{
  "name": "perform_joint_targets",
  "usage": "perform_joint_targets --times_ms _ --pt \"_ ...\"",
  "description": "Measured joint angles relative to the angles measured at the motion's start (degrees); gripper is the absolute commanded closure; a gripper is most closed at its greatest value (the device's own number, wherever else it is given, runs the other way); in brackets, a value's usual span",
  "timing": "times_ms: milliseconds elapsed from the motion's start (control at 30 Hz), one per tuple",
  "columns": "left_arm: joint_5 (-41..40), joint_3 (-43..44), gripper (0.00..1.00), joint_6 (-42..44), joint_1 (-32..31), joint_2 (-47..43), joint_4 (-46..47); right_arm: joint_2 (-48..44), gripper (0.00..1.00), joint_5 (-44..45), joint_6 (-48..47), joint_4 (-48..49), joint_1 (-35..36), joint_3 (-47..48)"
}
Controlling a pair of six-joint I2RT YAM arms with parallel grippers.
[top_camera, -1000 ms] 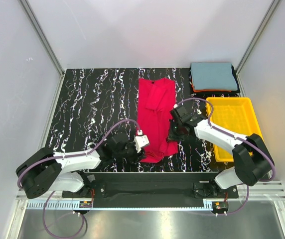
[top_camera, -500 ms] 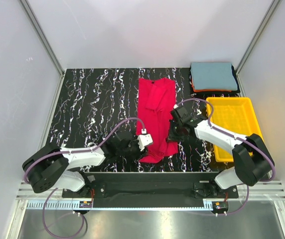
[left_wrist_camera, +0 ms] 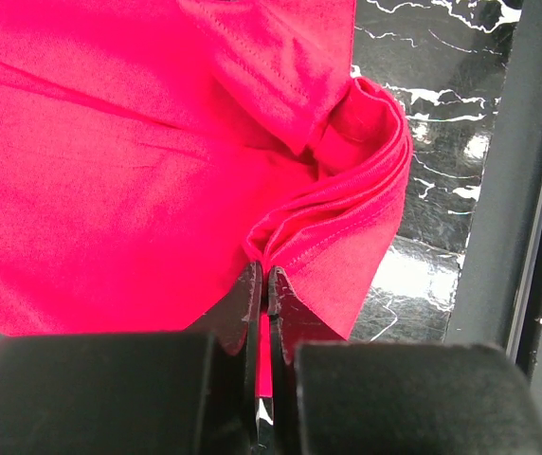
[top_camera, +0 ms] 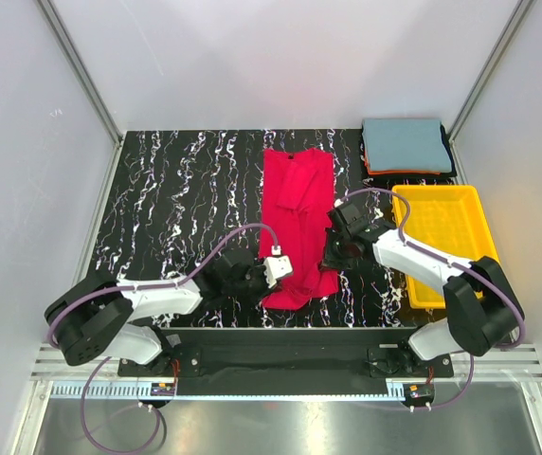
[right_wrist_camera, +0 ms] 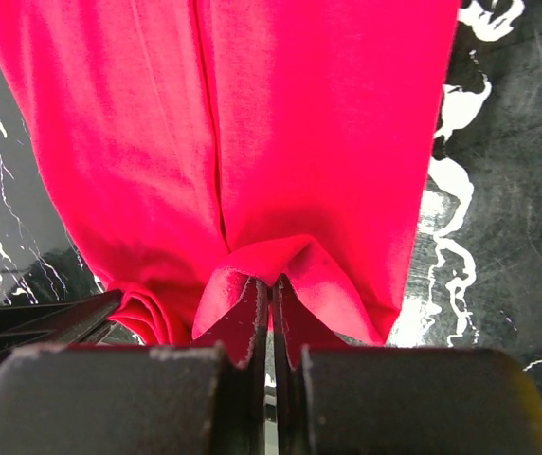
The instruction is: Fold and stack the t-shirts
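A bright red t-shirt (top_camera: pixel 296 213) lies as a long strip down the middle of the black marbled table, collar at the far end. My left gripper (top_camera: pixel 276 275) is shut on the shirt's near left hem, where the red t-shirt (left_wrist_camera: pixel 157 161) bunches into a fold at my fingertips (left_wrist_camera: pixel 249 289). My right gripper (top_camera: pixel 333 254) is shut on the near right hem; the red t-shirt (right_wrist_camera: pixel 252 123) rises in a small peak between its fingers (right_wrist_camera: pixel 295 303). A grey-blue folded t-shirt (top_camera: pixel 406 143) tops a stack with thin orange and dark shirts (top_camera: pixel 408 172) at the far right.
A yellow plastic tray (top_camera: pixel 442 237) sits at the right of the table, just behind my right arm. White walls with metal posts close in the table on three sides. The black base rail (top_camera: pixel 280 343) runs along the near edge.
My left gripper slid right onto the near left corner of the red shirt and closed on the hem, bunching the cloth. The right gripper has stayed shut on its corner.
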Motion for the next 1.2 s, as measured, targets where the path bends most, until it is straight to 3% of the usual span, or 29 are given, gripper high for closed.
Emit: perform_joint_targets --times_ms 233,567,833,1200 --pt "-1.8 0.3 1.00 -1.6 0.0 -2.6 -2.8 -2.6 1.00 0.0 0.5 -0.2 -0.8 -0.5" --pt "-10.3 5.9 1.00 -3.1 0.7 -4.4 -9.4 -4.6 1.00 0.2 1.6 -1.3 -1.1 -0.3" --pt "-11.2 13.2 1.00 -3.3 9.1 -3.4 -12.4 -3.4 1.00 2.7 1.3 -4.5 -2.3 5.0" --pt "-8.6 28.6 1.00 -3.1 16.3 7.9 -16.3 4.2 1.00 5.1 -1.7 -7.4 -8.0 18.0"
